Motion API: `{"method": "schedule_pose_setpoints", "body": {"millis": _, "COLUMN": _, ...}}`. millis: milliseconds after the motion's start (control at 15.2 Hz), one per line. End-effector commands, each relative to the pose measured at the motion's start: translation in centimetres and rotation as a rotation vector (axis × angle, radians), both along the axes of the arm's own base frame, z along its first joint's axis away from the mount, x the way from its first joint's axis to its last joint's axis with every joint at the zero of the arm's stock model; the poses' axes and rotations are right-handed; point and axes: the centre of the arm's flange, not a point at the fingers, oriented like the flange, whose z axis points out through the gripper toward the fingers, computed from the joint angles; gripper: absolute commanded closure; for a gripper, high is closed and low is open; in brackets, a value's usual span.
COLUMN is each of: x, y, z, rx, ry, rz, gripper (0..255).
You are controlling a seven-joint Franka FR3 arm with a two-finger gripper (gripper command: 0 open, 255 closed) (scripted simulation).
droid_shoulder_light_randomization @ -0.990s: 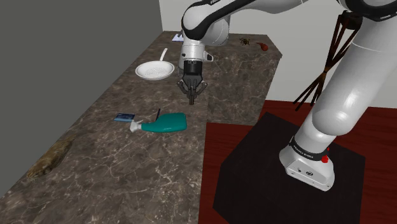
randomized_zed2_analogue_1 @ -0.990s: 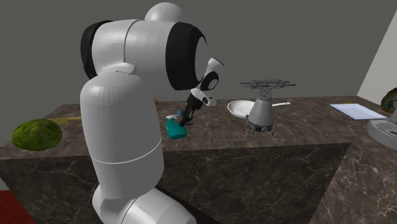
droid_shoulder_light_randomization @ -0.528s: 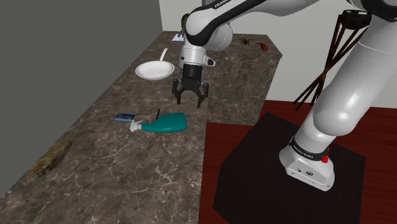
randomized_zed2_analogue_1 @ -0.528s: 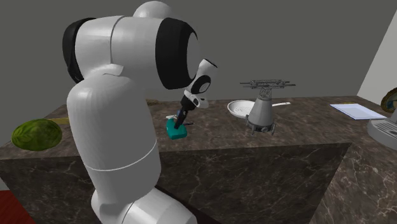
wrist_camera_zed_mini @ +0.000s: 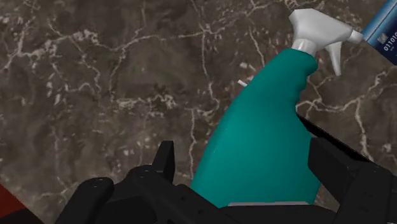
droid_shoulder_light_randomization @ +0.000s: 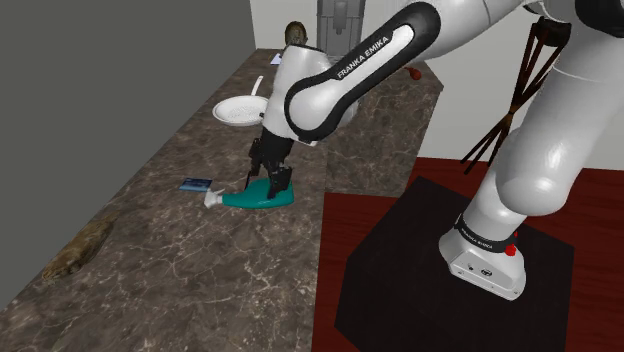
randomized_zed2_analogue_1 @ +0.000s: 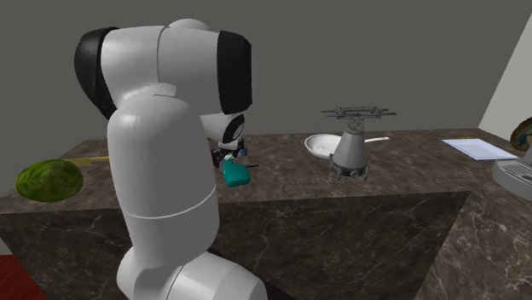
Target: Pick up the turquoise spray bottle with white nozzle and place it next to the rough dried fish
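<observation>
The hand [droid_shoulder_light_randomization: 272, 182] is spread, straddling the teal spray bottle [wrist_camera_zed_mini: 261, 140] lying flat on the marbled desk [droid_shoulder_light_randomization: 190, 270], positioned to pinch its wide body crosswise.

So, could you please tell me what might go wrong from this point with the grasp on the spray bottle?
1. The end effector is open and straddles the spray bottle at its wide, tapering body; closing there may squeeze it out.
2. The bottle lies close to the edge of the counter, so a slip might push it off.
3. The blue card beside the nozzle could get nudged.
</observation>
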Motion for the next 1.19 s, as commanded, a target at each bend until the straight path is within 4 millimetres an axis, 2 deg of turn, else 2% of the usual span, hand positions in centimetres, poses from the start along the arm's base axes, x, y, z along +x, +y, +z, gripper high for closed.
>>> {"method": "schedule_pose_setpoints", "body": {"millis": 0, "x": 0.3, "y": 2.6, "z": -0.6, "rx": -0.008, "ry": -0.023, "rz": -0.212, "gripper": 0}}
{"method": "schedule_pose_setpoints", "body": {"millis": 198, "x": 1.8, "y": 5.9, "z": -1.6, "rx": -0.035, "ry": -0.054, "rz": -0.455, "gripper": 0}}
{"method": "schedule_pose_setpoints", "body": {"millis": 726, "x": 3.2, "y": 6.7, "z": -5.3, "rx": -0.035, "ry": -0.054, "rz": -0.455, "gripper": 0}}
{"method": "schedule_pose_setpoints", "body": {"millis": 1122, "x": 3.2, "y": 6.7, "z": -5.3, "rx": -0.035, "ry": -0.054, "rz": -0.455, "gripper": 0}}
